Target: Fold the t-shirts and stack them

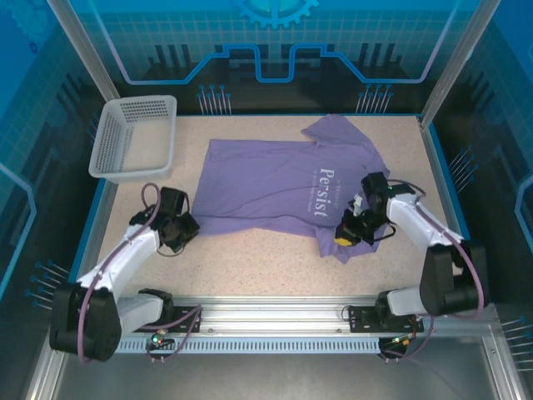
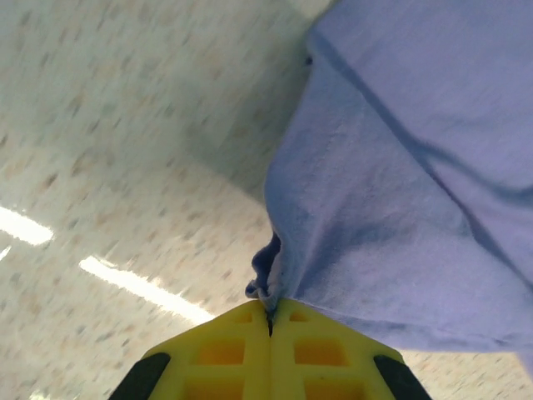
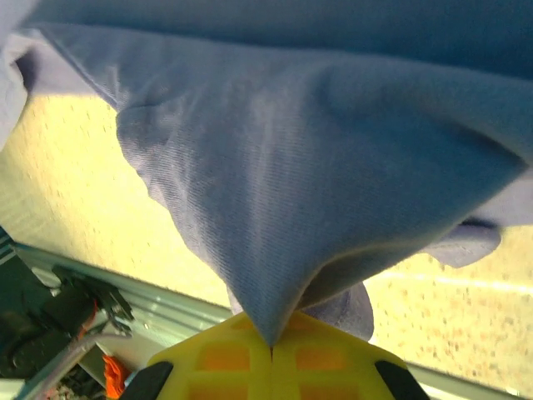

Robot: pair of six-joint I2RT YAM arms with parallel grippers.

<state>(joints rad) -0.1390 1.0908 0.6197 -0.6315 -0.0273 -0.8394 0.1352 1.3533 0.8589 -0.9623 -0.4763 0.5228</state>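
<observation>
lavender t-shirt lies spread mostly flat on the speckled table, from centre to right, white lettering facing up, hem end toward the left, sleeves on the right side, one sleeve reaching toward the far right corner. left gripper sits at the shirt's near-left corner, jaws closed all the way and pinching the edge of the purple cloth. in the left wrist view the fabric is bunched into the seam where the two yellow jaws meet, a small crumple right at the tip, and the rest of the cloth spreads away to the right over the table. right gripper is at the near-right part of the shirt by the near sleeve, jaws also fully closed, clamped on a fold of cloth. in the right wrist view the fabric comes to a point at the closed tip and fans out tent-like above the table, with the metal rail of the near table edge at lower left. pale mesh basket stands at the far-left corner of the table, apart from the shirt.
</observation>
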